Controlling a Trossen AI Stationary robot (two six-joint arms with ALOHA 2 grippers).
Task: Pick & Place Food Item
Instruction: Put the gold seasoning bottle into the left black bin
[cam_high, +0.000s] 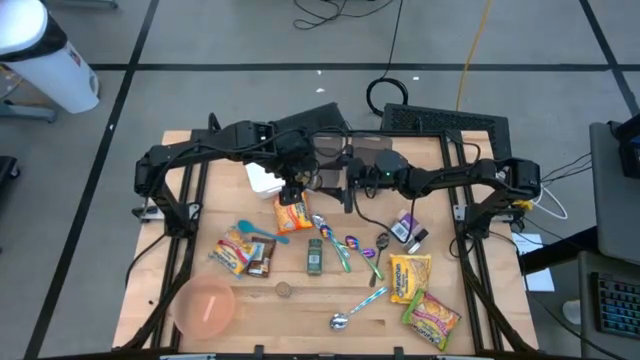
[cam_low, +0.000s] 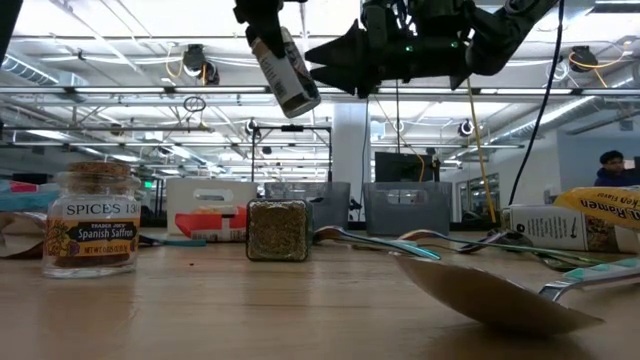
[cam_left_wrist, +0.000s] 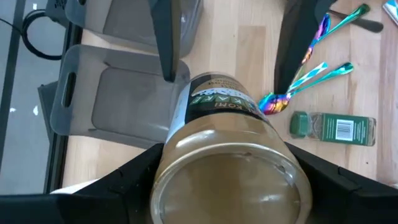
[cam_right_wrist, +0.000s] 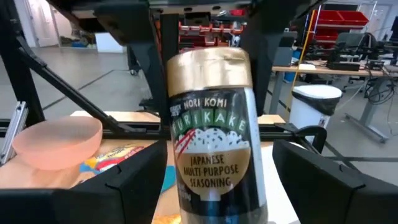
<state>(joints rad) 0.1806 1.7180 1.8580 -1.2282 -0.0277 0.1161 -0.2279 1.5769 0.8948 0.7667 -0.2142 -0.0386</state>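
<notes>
Several loose things along the near edge of the table: pink bowl (cam_high: 205, 305), noodle packets (cam_high: 410, 277), a spoon (cam_high: 340, 321), and a little farther in a green spice jar (cam_high: 314, 257) lying flat among more spoons. All of it in front of the working zone, so less likely to take the hit from anything dropped.

Above mid-table, held well clear of the board: seasoning jar (cam_right_wrist: 211, 143), gold lid up, tilted in the low view. Clamped near the lid by the left gripper (cam_left_wrist: 227, 180), jaws wide only because of the jar's girth. Flanked lower down by the right gripper (cam_right_wrist: 214, 186), jaws spread wide, a gap showing on each side, so no grip there yet. Looks like a hand-over in mid-air.

Main hazards from here, as a judgement:
- Release by the left before a firm close by the right: straight fall towards the table, possibly a broken jar.
- Close by the right on a tilted, smooth, round body: off-centre squeeze, twisting out of one or both grips.
- Pull by one arm during a double grip: strain, sudden slip.
- Tight spacing between the two wrists: chance of a finger-on-finger knock.

Farthest back, grey trays (cam_left_wrist: 106, 99) on the board, a plausible drop-off spot; cannot tell which one.
</notes>
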